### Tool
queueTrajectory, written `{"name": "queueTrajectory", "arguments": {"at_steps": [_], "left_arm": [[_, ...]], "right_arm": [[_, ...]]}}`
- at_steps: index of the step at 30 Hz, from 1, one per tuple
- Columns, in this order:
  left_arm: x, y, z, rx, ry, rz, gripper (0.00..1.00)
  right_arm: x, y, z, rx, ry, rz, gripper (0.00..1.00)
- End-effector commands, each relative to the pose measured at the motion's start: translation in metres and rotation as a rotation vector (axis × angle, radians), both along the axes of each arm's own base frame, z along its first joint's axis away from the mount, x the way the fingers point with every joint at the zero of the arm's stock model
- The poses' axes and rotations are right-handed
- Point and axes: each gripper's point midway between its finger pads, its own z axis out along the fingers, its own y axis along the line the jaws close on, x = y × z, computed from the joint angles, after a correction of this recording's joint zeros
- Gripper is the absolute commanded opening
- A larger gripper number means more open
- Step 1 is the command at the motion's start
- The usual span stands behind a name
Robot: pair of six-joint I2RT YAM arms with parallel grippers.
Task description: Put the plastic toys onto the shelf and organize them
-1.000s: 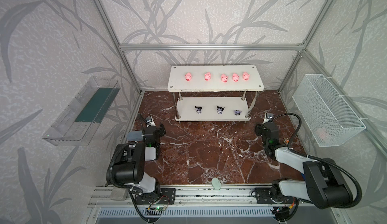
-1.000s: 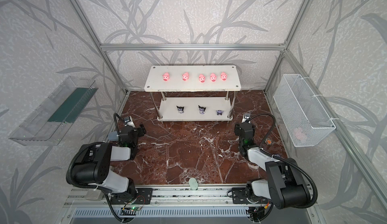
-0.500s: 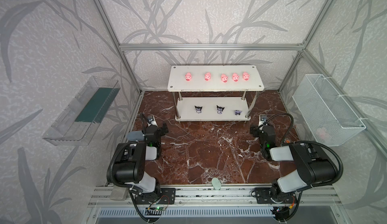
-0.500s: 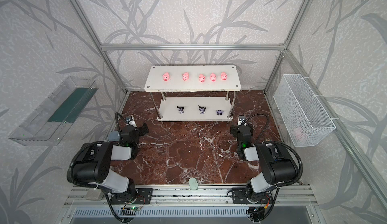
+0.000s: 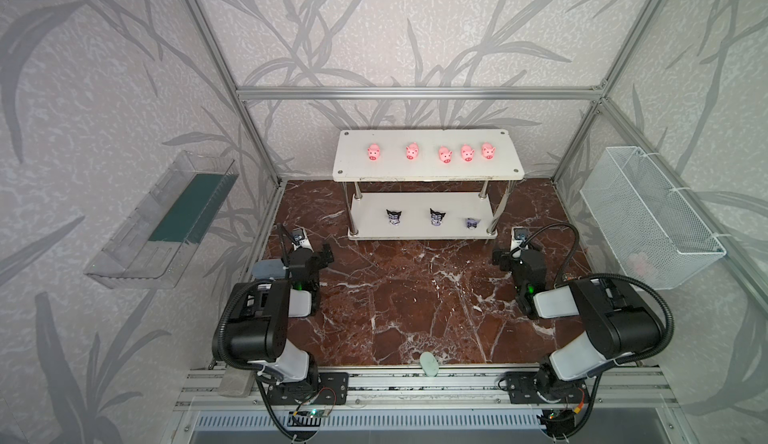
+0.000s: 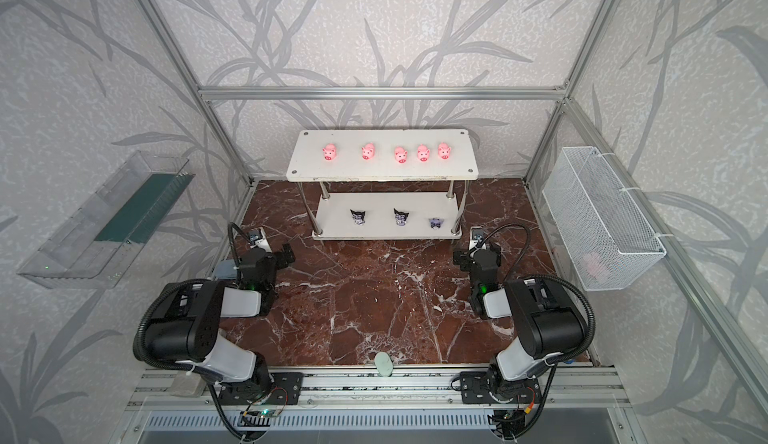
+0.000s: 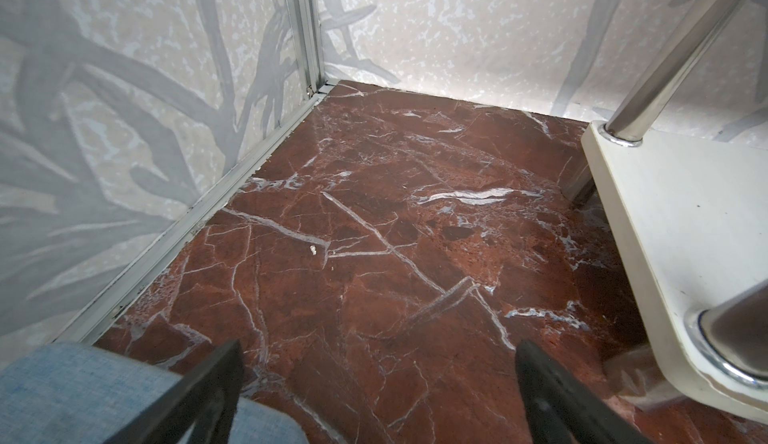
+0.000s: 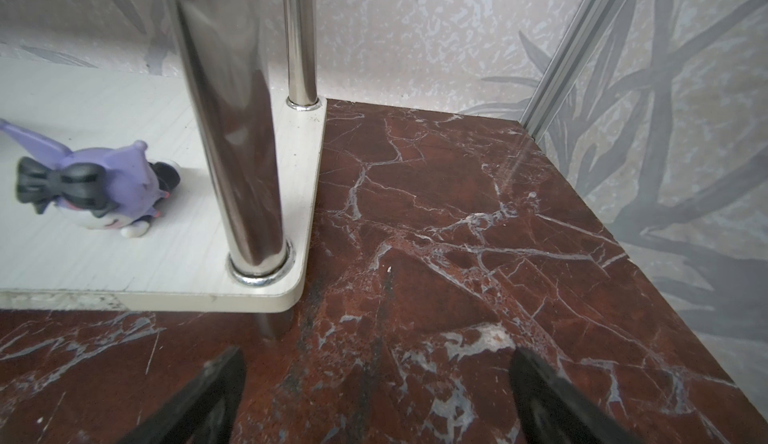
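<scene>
Five pink pigs (image 5: 444,154) are sitting in a row on the upper board of the shelf (image 5: 428,170), at the upper middle of both top views. The three on the right are crowding closer together than the two on the left. Three dark figures (image 5: 436,217) are standing spaced apart on the lower board. The rightmost one (image 8: 104,188) is showing purple with a black bow in the right wrist view, near a chrome post (image 8: 232,130).

Your left gripper (image 7: 376,354) is hanging with its jaws spread wide and nothing between them. It is hovering over the marble floor (image 7: 374,234), left of the shelf's lower board in both top views, and a blue-grey case (image 7: 83,388) is lying just beside one finger. Your right gripper (image 8: 376,359) is gaping just as wide and empty, pointing at the floor in front of the shelf's right front corner.

A green oval (image 5: 429,364) is lying at the floor's front edge, lower middle of both top views. A clear tray (image 5: 158,222) is hanging on the left wall. A wire basket (image 5: 648,213) on the right wall is holding something pale pink, too blurred to identify.
</scene>
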Motion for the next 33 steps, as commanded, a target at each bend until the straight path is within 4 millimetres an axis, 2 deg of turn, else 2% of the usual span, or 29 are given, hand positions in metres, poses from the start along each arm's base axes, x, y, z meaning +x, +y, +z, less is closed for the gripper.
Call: {"name": "queueTrajectory", "arguments": {"at_steps": [1, 4, 33], "left_arm": [[0.0043, -0.0011, 0.0067, 0.023, -0.022, -0.011, 1.0], [0.0042, -0.0011, 0.0068, 0.024, -0.023, -0.011, 1.0], [0.0053, -0.002, 0.0061, 0.028, -0.016, -0.011, 1.0]], "right_arm": [[0.0029, 0.0041, 0.0055, -0.006, -0.022, 0.017, 0.99], [0.0079, 0.005, 0.0037, -0.008, 0.005, 0.018, 0.99], [0.0039, 0.0038, 0.0045, -0.007, -0.015, 0.015, 0.99]]}}
